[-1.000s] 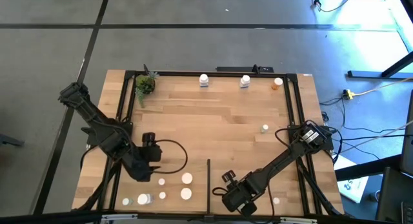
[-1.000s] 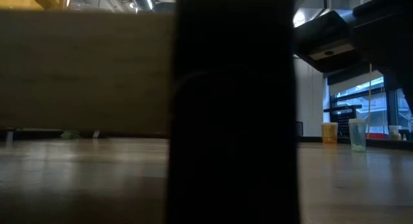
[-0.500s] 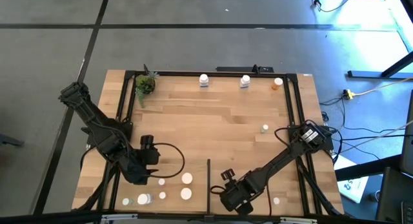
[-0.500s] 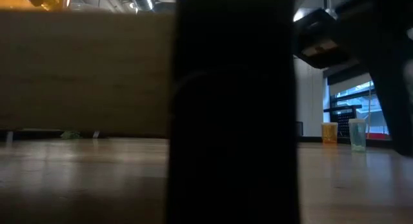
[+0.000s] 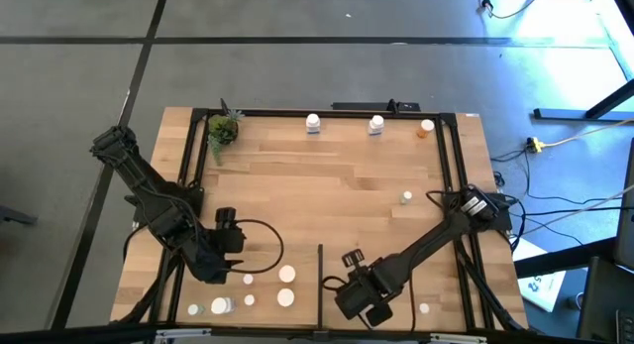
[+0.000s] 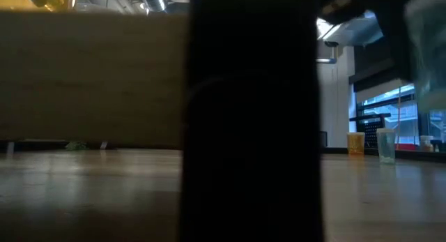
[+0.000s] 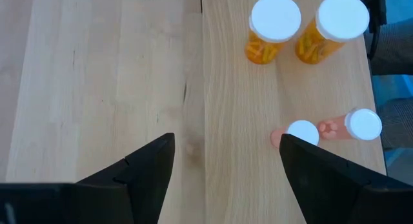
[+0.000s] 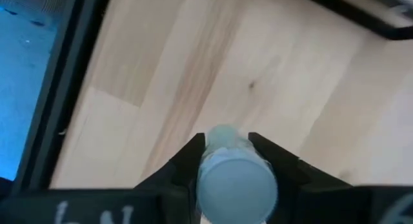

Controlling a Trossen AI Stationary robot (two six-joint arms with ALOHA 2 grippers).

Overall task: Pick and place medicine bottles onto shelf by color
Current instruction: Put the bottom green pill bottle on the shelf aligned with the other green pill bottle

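Note:
The shelf (image 5: pixel 347 175) is a light-wood surface framed by black bars. My right gripper (image 8: pixel 229 153) hangs near its front edge, right of the thin black divider strip (image 5: pixel 320 275), shut on a pale medicine bottle (image 8: pixel 235 179). My left gripper (image 7: pixel 222 175) stands open above bare wood at the front left. Beyond it stand two orange bottles (image 7: pixel 274 27) with white caps and two small pinkish ones (image 7: pixel 302 132). Two white bottles (image 5: pixel 313 122) and one orange bottle (image 5: pixel 426 128) stand along the far edge, and a small green one (image 5: pixel 406 197) stands at mid right. My right gripper pinches the pale bottle by its two sides (image 8: pixel 213 150) between its two fingers, below the white cap (image 8: pixel 237 185). The fingers come from above, pointing down. The bottle stays upright, cap up, lifted clear of the wood.
A small potted plant (image 5: pixel 223 131) stands in the far left corner. One more small bottle (image 5: pixel 424 307) stands at the front right. A dark post (image 6: pixel 251 116) fills the middle of the low view. The middle of the wood is bare.
My right gripper has risen with the pale bottle and drifted a little toward the far edge; in the low view the arm has moved up, almost out of the picture. The bottle now hangs clear of the wood.

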